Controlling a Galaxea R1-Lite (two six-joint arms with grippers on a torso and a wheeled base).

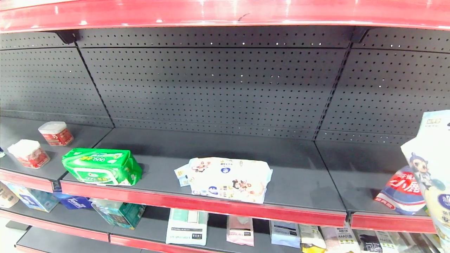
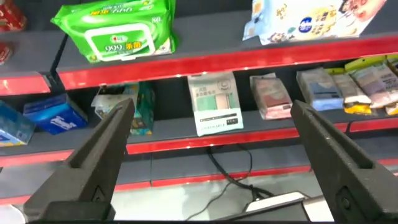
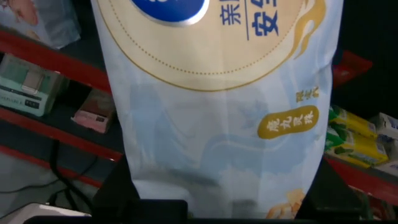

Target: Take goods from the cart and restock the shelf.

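At the left end of the dark grey metal shelf with its red front lip, we saw two small red tubs with white lids, one behind the other. Just right of them, a green plastic pack of wet wipes lay flat near the front edge. In the left wrist view the left arm's jaws were spread wide with nothing between them. They were held out in front of the lower shelves and below that green pack, well apart from any goods. Near the middle of the shelf, a soft white pack printed with cartoon figures lay flat, its long axis running along the lip. Bare shelf stretched from it to a red, white and blue bag leaning near the front on the right. At the far right, the right arm's jaws were closed on the bottom end of a tall, pale blue and white plastic bag with a cartoon figure. The bag was held upright with its long axis vertical, in front of the right bay and just beside the red, white and blue bag. We judged that placing it turned on this: the open stretch of shelf lay behind and to the left of the held bag. The right arm was much the nearer to that stretch, and the bag would need to go in upright over the red lip.
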